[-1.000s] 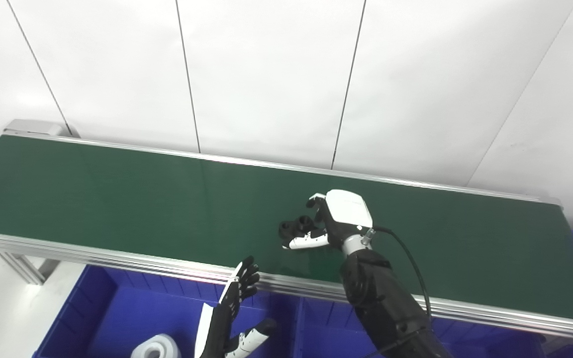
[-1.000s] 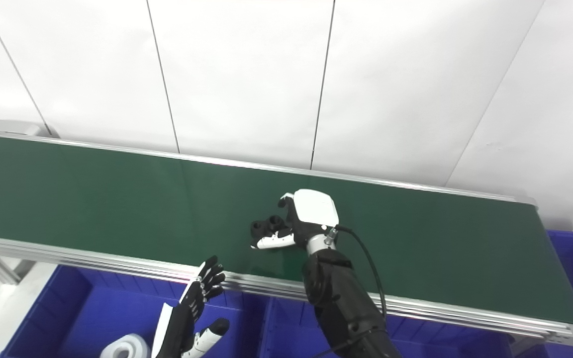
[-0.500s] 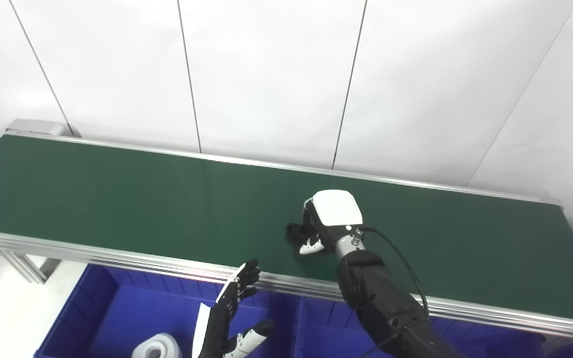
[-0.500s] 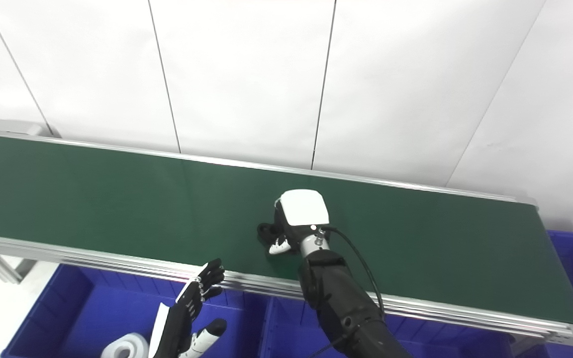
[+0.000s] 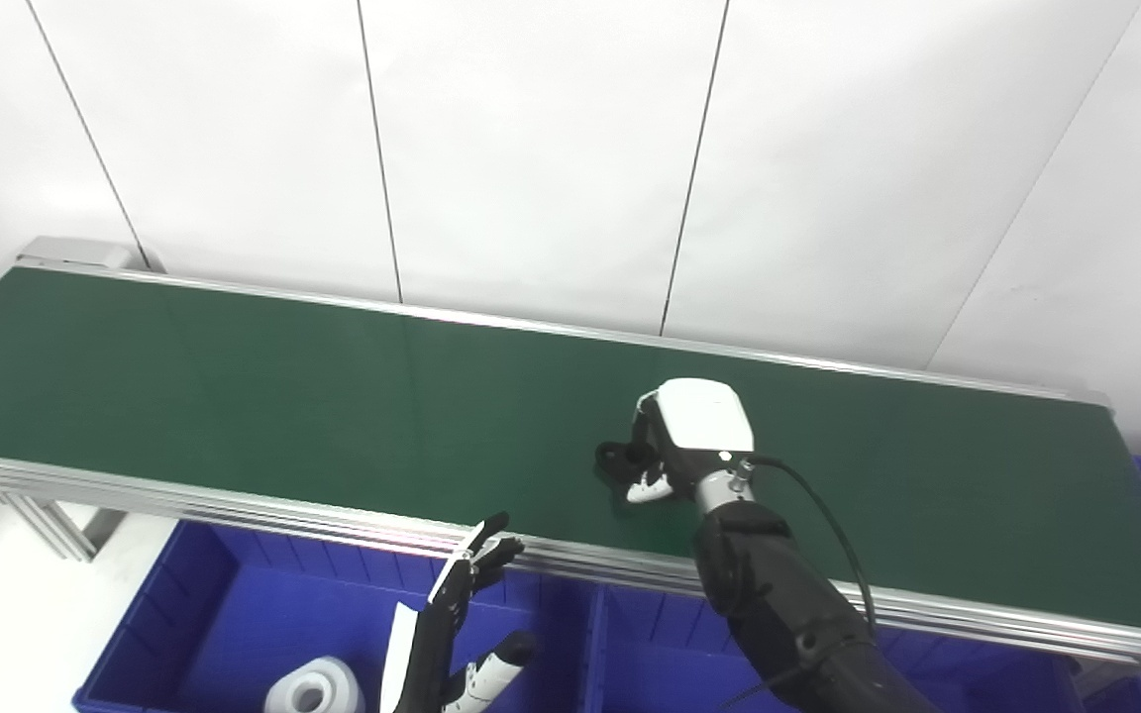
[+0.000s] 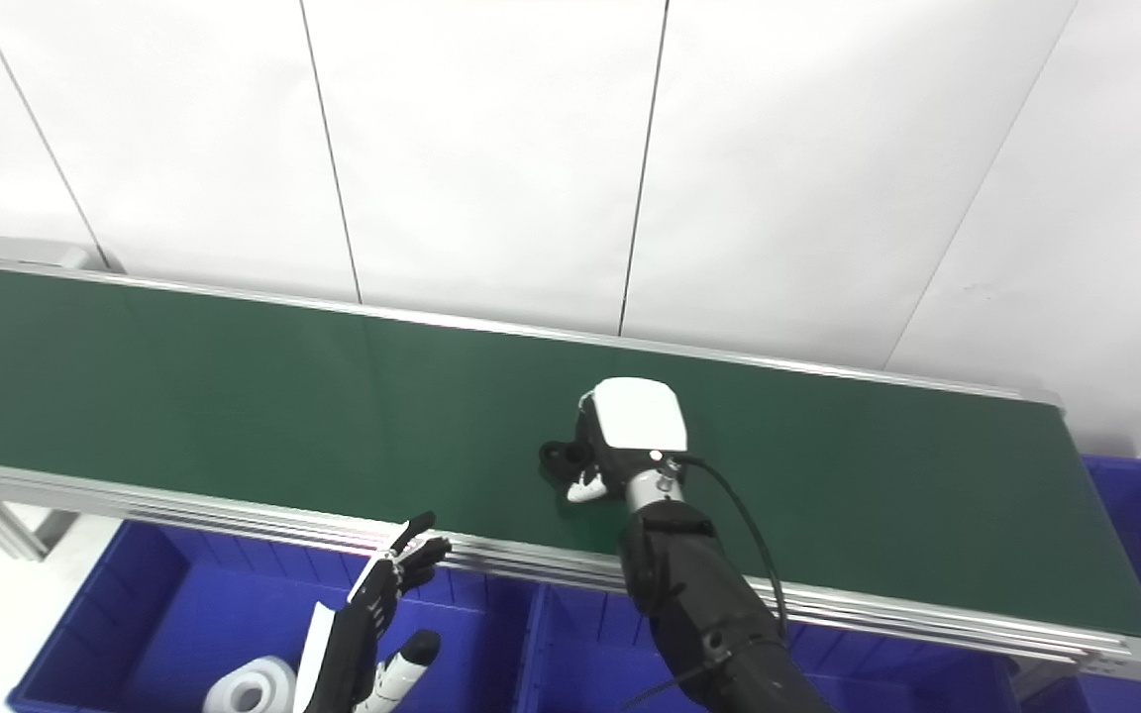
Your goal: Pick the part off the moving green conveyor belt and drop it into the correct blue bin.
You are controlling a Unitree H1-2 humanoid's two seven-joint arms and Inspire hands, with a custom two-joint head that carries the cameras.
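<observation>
One step of the job is looking under way and the rest is waiting: the right hand (image 5: 681, 446) is sitting low on the green belt (image 5: 234, 386) with its fingers curling around a small dark part (image 5: 614, 458), which is lying on the belt at the fingertips. I cannot tell whether the grip is firm. Lifting and dropping into a blue bin (image 5: 224, 614) are yet to come. The left hand (image 5: 447, 634) is hovering spread and holding nothing over that bin, beside a white roll (image 5: 313, 688). Compared with a second ago, the right hand's fingers are drawing in over the part, and hand and part are sitting further right.
</observation>
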